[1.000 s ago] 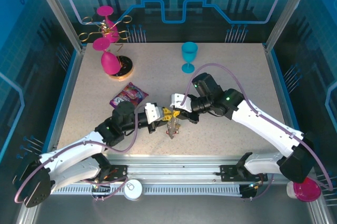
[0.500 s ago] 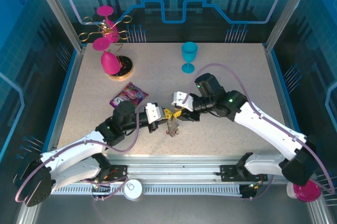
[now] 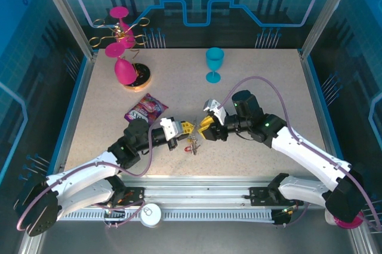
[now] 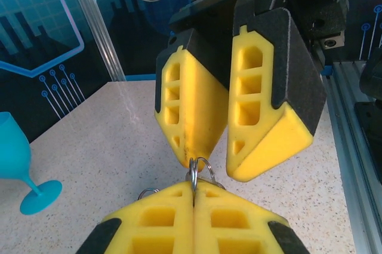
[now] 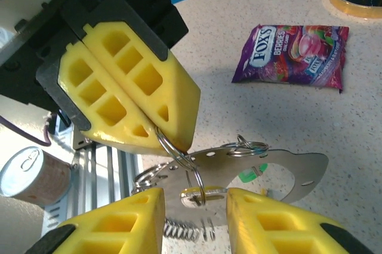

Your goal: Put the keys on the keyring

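My left gripper (image 3: 187, 127) (image 4: 194, 185) is shut on a thin silver split ring (image 4: 203, 167) (image 5: 171, 143) of the keyring bundle (image 3: 192, 143), held well above the table. From that ring hangs a smaller ring with a small silver-and-brass key head (image 5: 203, 193). It sits in the gap of my right gripper (image 3: 204, 128) (image 5: 196, 206), which is open and faces the left one, tips almost touching. Below hang a flat silver plate with holes (image 5: 280, 170), another ring (image 5: 248, 146), a green tag (image 5: 250, 174) and a coiled wire (image 5: 185, 230).
A purple candy packet (image 3: 145, 108) (image 5: 295, 54) lies left of the grippers. The blue goblet (image 3: 214, 63) (image 4: 24, 164) stands at the back. Pink goblets (image 3: 124, 70) and a round disc (image 3: 142, 77) are back left. A can (image 5: 33, 173) sits by the front rail.
My right gripper has turned in place and opened, letting go of the bundle. The left gripper has stayed in place, shut on the ring.
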